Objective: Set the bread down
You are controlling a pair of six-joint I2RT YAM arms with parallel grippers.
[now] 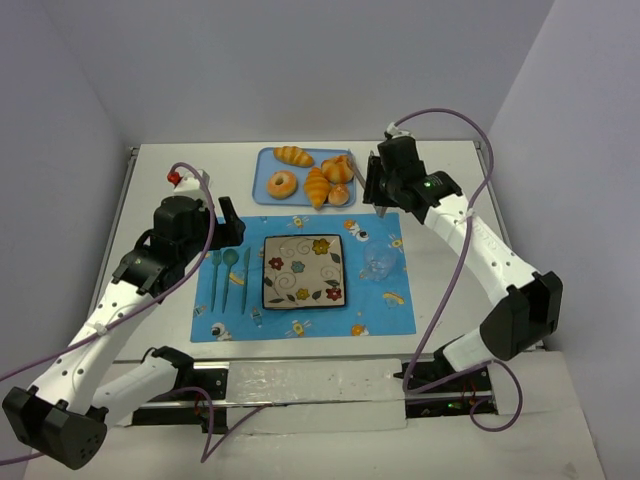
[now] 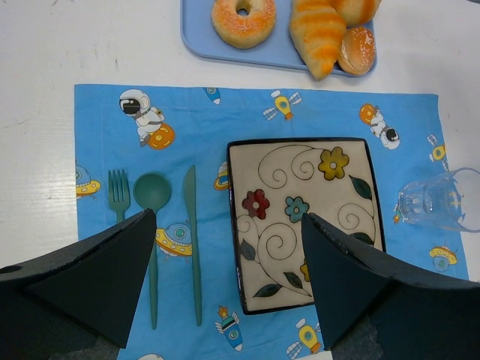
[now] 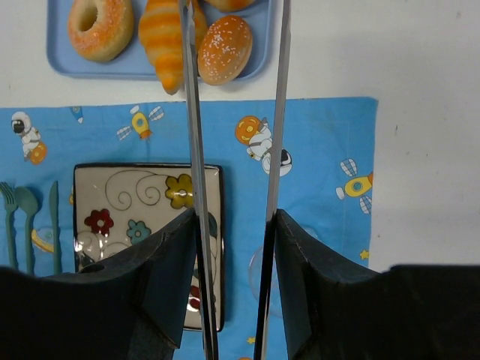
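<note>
The bread [image 1: 339, 195] is a small golden-orange bun at the near right corner of the blue tray [image 1: 262, 165]. It also shows in the left wrist view [image 2: 357, 50] and the right wrist view [image 3: 223, 49]. My right gripper [image 1: 381, 190] [image 3: 234, 217] is shut on metal tongs [image 3: 279, 112]. It hovers just right of the tray. The two tong arms stand apart, and the bread shows between them. The tong tips run out of the wrist view. My left gripper [image 1: 228, 222] [image 2: 229, 225] is open and empty above the placemat's left part.
A flowered square plate [image 1: 302, 270] lies mid-placemat [image 1: 380, 310]. A teal fork, spoon and knife [image 1: 230, 275] lie left of it, and a clear glass [image 1: 381, 262] stands to its right. The tray also holds a donut [image 1: 282, 184], croissants [image 1: 316, 187] and a larger bun [image 1: 338, 168].
</note>
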